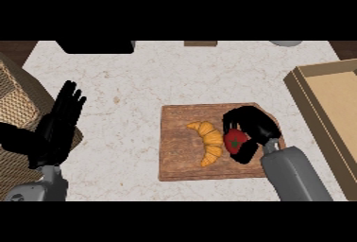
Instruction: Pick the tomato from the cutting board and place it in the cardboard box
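Nearest, on the cutting board: right hand curled round the tomato, red flesh showing between thumb and fingers – still down on the board's right half. Just left of the tomato, a croissant lying on the same board, touching or nearly so. Well left of the board, left hand open, fingers straight and pointing up, holding nothing, over the counter. Right of the board and a little farther back, the cardboard box.

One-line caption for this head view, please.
Right hand curled round the tomato on the cutting board, croissant beside it; left hand open.
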Controlling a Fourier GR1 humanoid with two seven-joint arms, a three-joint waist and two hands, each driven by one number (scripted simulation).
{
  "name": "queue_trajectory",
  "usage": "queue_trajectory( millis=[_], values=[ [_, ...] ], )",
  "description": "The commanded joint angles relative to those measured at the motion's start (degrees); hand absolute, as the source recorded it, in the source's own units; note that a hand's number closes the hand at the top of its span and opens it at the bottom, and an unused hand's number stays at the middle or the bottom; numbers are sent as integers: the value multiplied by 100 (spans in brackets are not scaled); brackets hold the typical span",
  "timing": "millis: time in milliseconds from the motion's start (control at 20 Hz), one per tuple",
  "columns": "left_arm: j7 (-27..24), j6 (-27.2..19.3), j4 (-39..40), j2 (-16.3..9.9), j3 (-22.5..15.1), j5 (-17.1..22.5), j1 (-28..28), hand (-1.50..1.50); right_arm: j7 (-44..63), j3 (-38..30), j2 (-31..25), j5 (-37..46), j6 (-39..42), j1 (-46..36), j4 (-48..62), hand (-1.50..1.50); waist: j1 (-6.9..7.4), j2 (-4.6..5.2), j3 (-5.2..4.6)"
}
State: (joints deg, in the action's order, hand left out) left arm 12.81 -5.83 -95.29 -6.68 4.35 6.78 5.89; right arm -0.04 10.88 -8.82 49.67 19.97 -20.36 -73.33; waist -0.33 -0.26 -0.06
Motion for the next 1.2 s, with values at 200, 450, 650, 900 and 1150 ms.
queue_trajectory(
  millis=[200, 450, 650, 900, 1150],
  values=[
    [-12, 99, -215, -22, 17, 73, -236, 0, 2190, 1082, 713, 1604, -628, 453, -1621, 150, -5, -18, 0],
    [-109, 78, 42, 11, 31, 5, -67, 0, 2977, 2122, 875, 2022, -470, 688, -2584, 150, 4, 7, 3],
    [-42, 3, -81, 91, -63, -76, -131, 0, 3111, 2150, 878, 2192, 487, 403, -3505, 150, 9, 7, 3],
    [-80, 0, -91, 94, -122, -159, -140, 0, 4102, 1976, 880, 1762, -566, 377, -4371, 150, 16, -1, 5],
    [21, 74, -123, -61, 77, -15, -27, 0, 4407, 1122, 827, 2236, -505, 158, -4954, 150, -8, 5, 6]
  ],
)
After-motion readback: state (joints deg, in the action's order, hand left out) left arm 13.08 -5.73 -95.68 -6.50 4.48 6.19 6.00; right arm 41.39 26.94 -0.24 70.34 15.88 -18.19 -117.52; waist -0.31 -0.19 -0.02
